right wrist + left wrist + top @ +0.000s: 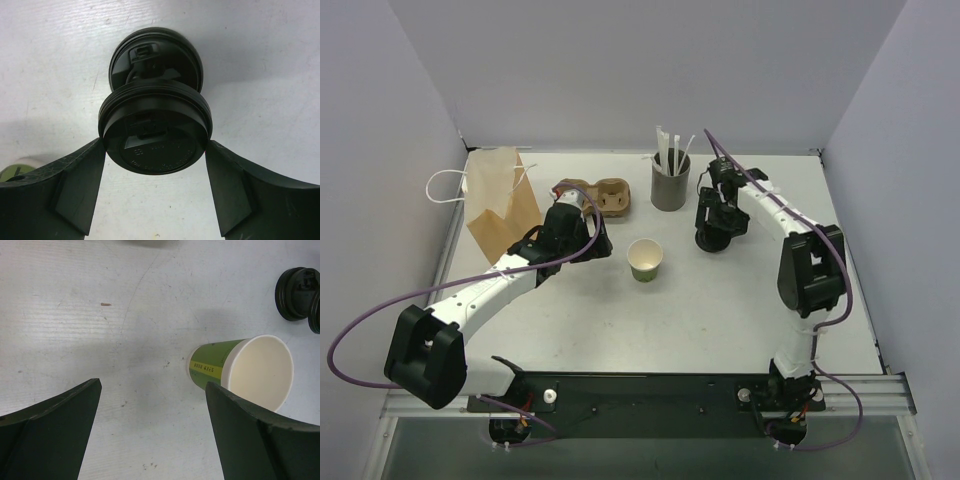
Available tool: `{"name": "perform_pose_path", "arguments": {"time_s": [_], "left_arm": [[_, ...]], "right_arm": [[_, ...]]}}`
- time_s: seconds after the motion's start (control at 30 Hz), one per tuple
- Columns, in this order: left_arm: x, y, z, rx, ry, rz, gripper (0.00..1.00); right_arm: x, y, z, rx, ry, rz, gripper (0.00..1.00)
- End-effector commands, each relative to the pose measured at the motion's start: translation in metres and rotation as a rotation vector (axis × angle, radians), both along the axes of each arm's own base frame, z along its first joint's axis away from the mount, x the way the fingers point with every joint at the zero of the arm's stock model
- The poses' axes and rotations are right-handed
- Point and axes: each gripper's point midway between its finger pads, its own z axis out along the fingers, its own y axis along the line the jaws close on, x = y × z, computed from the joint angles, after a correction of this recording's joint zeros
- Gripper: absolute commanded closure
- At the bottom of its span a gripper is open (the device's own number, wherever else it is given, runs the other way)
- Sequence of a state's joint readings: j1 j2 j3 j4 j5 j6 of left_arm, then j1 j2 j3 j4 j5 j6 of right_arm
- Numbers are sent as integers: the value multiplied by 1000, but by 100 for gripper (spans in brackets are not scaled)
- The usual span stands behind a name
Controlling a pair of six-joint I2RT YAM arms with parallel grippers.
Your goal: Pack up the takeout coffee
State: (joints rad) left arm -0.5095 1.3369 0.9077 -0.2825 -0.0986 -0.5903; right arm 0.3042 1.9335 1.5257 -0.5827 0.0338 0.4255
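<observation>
Black lid [155, 137] clamped between right jaws, above another lid [150, 47].

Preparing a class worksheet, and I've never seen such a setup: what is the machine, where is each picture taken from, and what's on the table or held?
Two robot arms are bolted at the near edge of a table. One picture looks down from above; the other two come from a camera on each wrist. On it are a paper bag, a cardboard cup carrier, a grey straw holder and an open green cup. The left gripper is open and empty. The right gripper clasps a black lid; a second lid lies behind it.
</observation>
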Motion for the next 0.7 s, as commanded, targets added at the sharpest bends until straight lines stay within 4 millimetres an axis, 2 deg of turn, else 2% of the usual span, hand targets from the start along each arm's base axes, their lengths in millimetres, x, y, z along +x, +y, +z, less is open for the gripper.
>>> {"name": "perform_pose_path", "arguments": {"time_s": [0.0, 0.1, 0.17, 0.33, 0.37, 0.4, 0.5, 0.53, 0.6, 0.67], "left_arm": [[10, -7, 17, -27, -50, -17, 3], [10, -7, 21, -26, -51, -16, 3], [10, -4, 24, -13, -47, -4, 3], [10, 2, 39, 8, -63, 14, 3], [10, 4, 42, 12, -67, 19, 3], [11, 7, 44, 21, -73, 32, 3], [8, 16, 52, 42, -79, 60, 3], [7, 24, 52, 69, -78, 94, 3], [5, 34, 58, 86, -85, 139, 3], [0, 51, 59, 123, -85, 210, 3]], "right_arm": [[-13, 17, 57, 38, -61, 51, 32], [-22, 33, 81, 53, -84, 100, 32], [-37, 52, 94, 82, -71, 158, 32], [-57, 89, 129, 118, -85, 252, 32], [-64, 93, 132, 114, -69, 268, 32], [-72, 105, 134, 115, -63, 301, 32], [-80, 122, 139, 104, -47, 346, 32], [-84, 133, 133, 88, -26, 373, 32], [-87, 141, 135, 78, -15, 394, 32], [-93, 150, 125, 56, 20, 421, 32]]}}
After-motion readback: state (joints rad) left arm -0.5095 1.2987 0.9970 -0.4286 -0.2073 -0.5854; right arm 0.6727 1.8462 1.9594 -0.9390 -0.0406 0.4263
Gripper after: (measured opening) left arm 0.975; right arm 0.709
